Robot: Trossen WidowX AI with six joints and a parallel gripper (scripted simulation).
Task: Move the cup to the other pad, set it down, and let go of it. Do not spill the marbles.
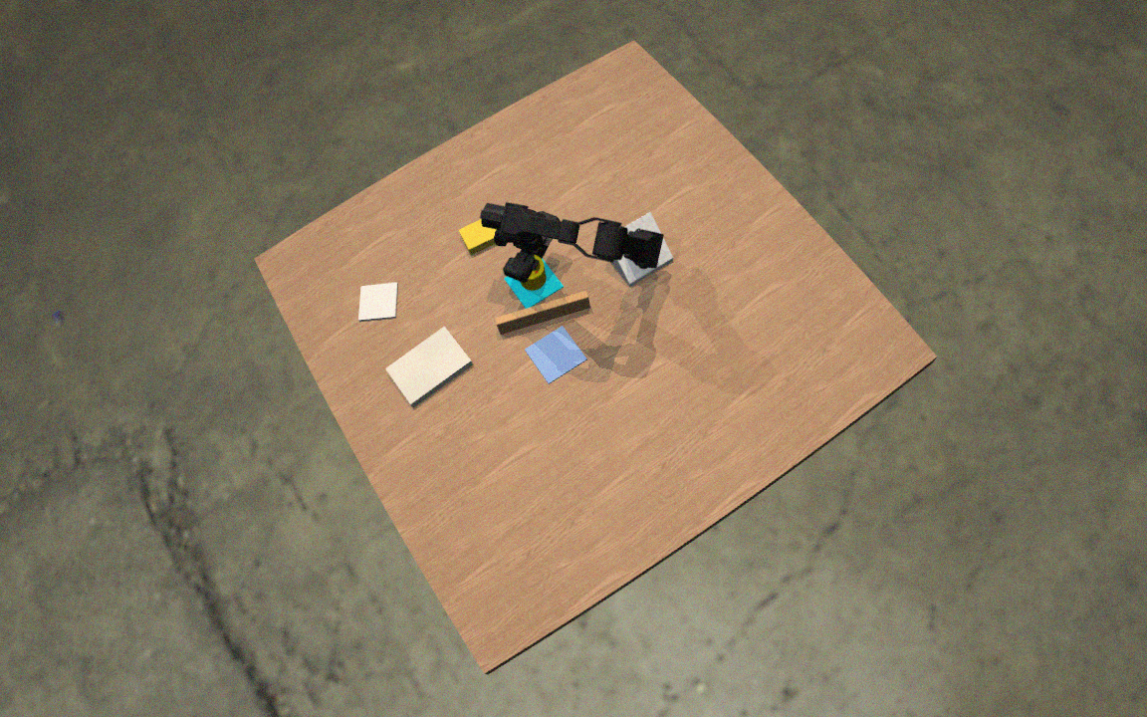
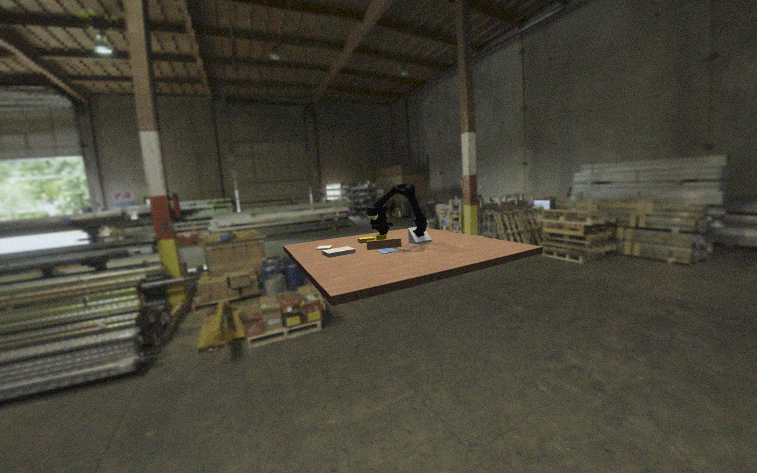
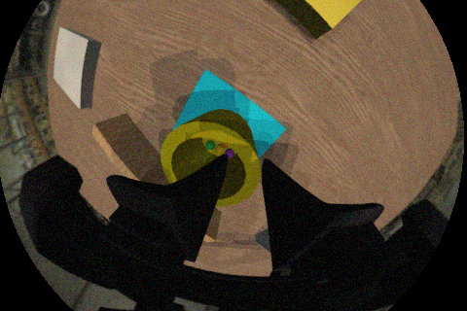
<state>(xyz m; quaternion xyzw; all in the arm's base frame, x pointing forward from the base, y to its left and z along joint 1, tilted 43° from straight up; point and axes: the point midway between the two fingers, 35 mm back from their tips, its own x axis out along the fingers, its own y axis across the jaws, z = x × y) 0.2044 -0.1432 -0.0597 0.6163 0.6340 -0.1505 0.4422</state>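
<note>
Black parallel-jaw gripper (image 3: 244,171) released, fingers parted beside yellow cylindrical cup (image 3: 210,161) on cyan square pad (image 3: 230,112), frame centre; marbles (image 3: 220,148) half hidden.

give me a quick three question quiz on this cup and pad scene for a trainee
1. True or false: the yellow cup is on the cyan pad.
2. What lies between the cyan pad and the light blue pad? A) wooden bar B) yellow block C) white tile
3. Fill in: the pincer is ____ (open or shut).

Key: 1 true; 2 A; 3 open.
</note>
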